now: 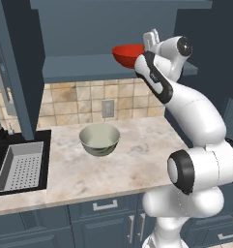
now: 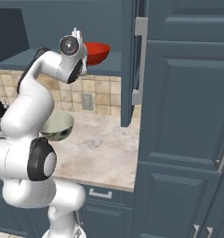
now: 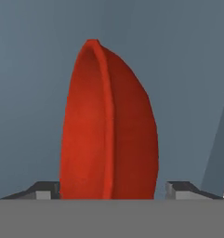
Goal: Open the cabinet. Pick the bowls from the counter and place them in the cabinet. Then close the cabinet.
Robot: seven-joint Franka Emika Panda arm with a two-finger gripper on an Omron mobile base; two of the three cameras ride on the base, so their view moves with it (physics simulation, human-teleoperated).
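Observation:
The glossy red bowl (image 1: pixel 123 54) (image 2: pixel 97 52) sits low over the inner shelf (image 1: pixel 84 68) of the open cabinet, toward its right end; whether it rests on the shelf I cannot tell. My gripper (image 1: pixel 144 49) (image 2: pixel 84 48) is at the bowl's near rim. In the hand view the bowl (image 3: pixel 108 130) appears edge-on between the two fingertips, which stand wide apart on either side, so the gripper (image 3: pixel 112 191) is open. The cream-white bowl (image 1: pixel 99 139) (image 2: pixel 57 126) stands upright on the beige counter (image 1: pixel 137 164) (image 2: pixel 106 153), below the arm.
One cabinet door (image 1: pixel 16 63) swings out at the left, the other (image 2: pixel 128 60) stands edge-on at the right with its silver bar handle (image 2: pixel 140 60). A black sink (image 1: pixel 19 167) lies at the counter's left. A tall cupboard front (image 2: pixel 187 116) is close on the right.

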